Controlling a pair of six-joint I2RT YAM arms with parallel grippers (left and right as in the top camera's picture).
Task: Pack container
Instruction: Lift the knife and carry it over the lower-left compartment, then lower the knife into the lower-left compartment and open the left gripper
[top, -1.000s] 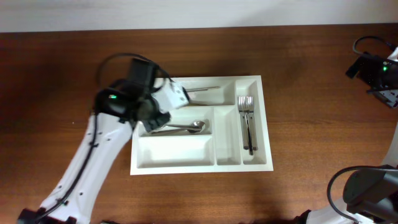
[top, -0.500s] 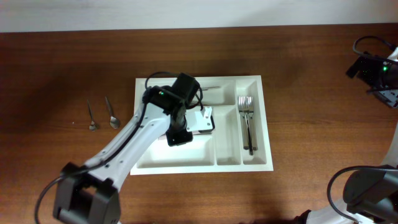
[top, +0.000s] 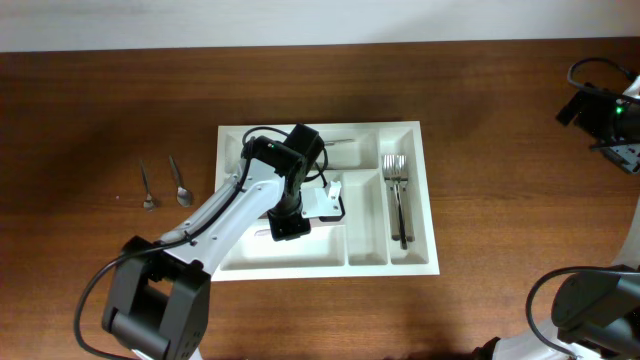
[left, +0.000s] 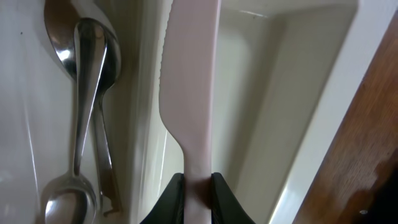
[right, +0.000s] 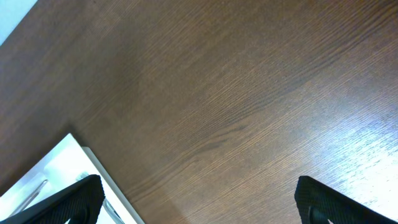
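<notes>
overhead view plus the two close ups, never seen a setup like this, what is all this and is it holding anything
These are two robot arms at a wooden table. The overhead view looks straight down. The other two pictures come from small cameras on each arm's wrist, so you see that arm's own fingers.

The big white thing is a cutlery tray that is to be packed. It has forks in a narrow compartment and spoons in another. Two small spoons lie on the table to its left.

The left gripper is shut on a pale serrated knife over the tray. The right gripper is open and empty, over bare table beside the tray.
</notes>
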